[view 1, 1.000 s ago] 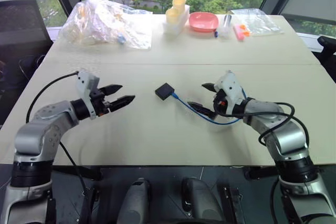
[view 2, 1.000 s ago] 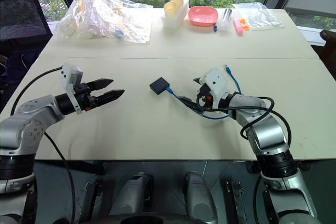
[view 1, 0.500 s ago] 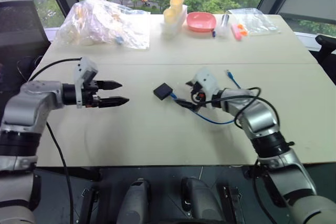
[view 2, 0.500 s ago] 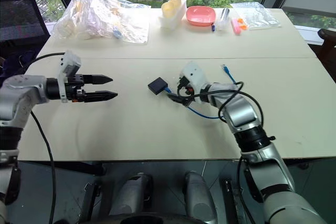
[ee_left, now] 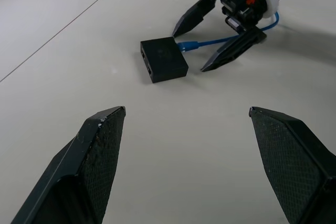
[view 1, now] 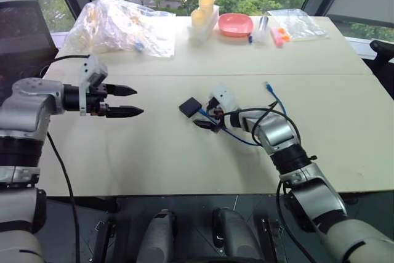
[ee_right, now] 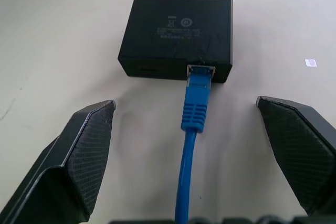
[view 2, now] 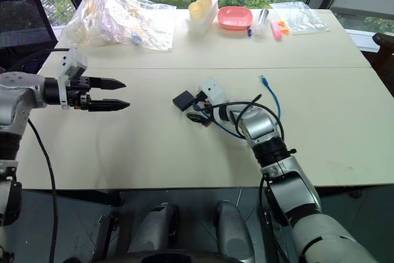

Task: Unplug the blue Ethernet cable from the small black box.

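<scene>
The table (view 1: 184, 158) is the big thing here, and the small black box (view 1: 191, 106) sits flat near its middle. The left gripper (view 1: 126, 101) hangs well off to the box's left, fingers spread, holding nothing. The right gripper (ee_right: 194, 145) is just beside the box, fingers apart either side of the blue Ethernet cable (ee_right: 195, 109), which is plugged in. The box looks light and will probably slide, and the cord is floppy, so grabbing the stiff plug boot seems smartest.

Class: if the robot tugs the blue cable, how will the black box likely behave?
The box looks small and flat, probably light, so it may slide along the bare table instead of releasing the plug. Nothing pins it. The cable curves loosely, so it is likely floppy.
</scene>
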